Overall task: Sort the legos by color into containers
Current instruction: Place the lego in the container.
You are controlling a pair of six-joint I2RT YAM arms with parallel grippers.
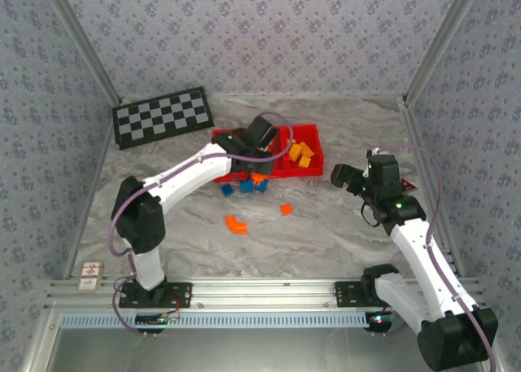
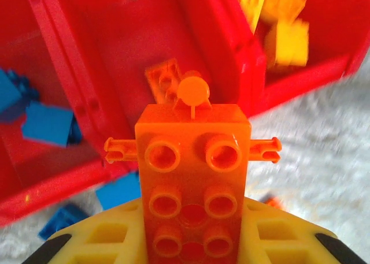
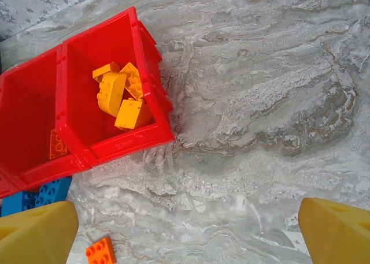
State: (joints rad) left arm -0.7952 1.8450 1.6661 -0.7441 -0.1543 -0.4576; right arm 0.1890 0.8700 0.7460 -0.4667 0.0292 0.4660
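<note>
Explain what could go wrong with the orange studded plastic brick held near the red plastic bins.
The left gripper holds the orange studded brick about over the near wall of the middle red bin; released now, it might strike the rim and fall among the blue bricks outside. It might bounce among the neighbouring yellow bricks.

Top cam is fixed, high behind the arm bases [image 1: 155, 295], tilted down over the whole counter [image 1: 326, 234]. Left wrist cam is very close, angled into the red bins [image 2: 115, 27], orange brick [image 2: 193, 177] in foreground. Right wrist cam sits higher, facing down at a slant. All three share the bin of yellow bricks [image 3: 121, 96].
</note>
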